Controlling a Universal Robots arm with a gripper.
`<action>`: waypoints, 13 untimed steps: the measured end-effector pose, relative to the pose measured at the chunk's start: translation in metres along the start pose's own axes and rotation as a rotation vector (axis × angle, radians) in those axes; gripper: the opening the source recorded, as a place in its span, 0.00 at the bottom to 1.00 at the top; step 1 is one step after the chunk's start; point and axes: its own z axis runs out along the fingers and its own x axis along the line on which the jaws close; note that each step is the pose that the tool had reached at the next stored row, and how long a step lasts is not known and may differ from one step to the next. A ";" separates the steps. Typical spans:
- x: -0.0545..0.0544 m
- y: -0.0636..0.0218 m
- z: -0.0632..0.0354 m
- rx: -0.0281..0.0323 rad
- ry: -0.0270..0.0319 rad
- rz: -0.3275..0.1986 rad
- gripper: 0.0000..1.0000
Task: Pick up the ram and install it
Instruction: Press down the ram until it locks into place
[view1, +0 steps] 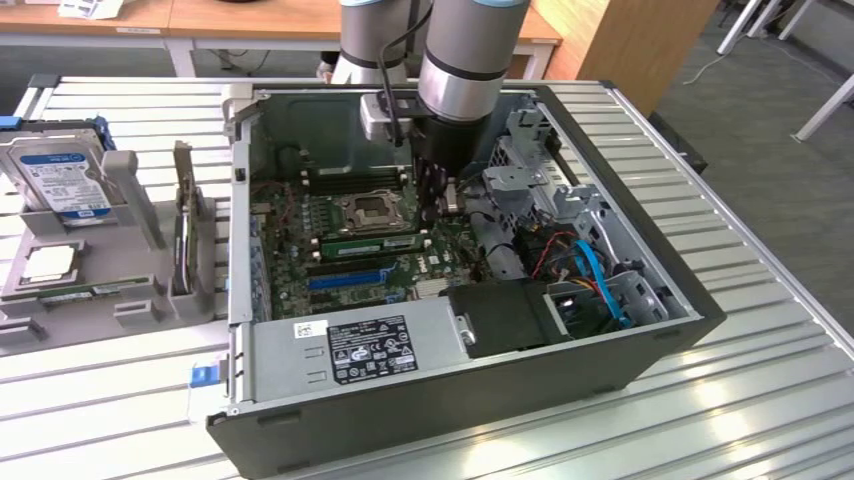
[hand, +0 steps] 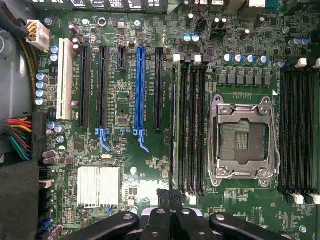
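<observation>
**A:** Where's the ram?

**B:** The ram (hand: 176, 125) stands on edge in the memory bank beside the empty CPU socket (hand: 242, 137), in the slot farthest from the socket. The case (view1: 467, 410) sits mid-desk (view1: 747, 400). You can't tell from here whether the latches are home.

**A:** Gripper?

**B:** The gripper (hand: 171, 212) has its fingers pressed together with nothing between them. It sits above the board, in line with one end of the stick. Can't tell if it's touching.

**A:** Handling?

**B:** Treat it as light, thin and stiff, but it will snap if you twist it. Hold it by the long top edge or the short ends, on bare board, off the chips and contacts.

**A:** Anything else?

**B:** Another slim green stick (view1: 94, 291) lies in the parts tray (view1: 134, 310), at the desk edge on the exterior view's left, near the hard drive (view1: 60, 175).
</observation>
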 end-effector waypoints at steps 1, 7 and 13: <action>0.000 0.0000 0.0001 0.0001 -0.0001 0.000 0.10; -0.001 0.0000 0.0002 0.0001 -0.0001 0.000 0.10; -0.003 0.0000 0.0003 0.0000 -0.0001 0.000 0.10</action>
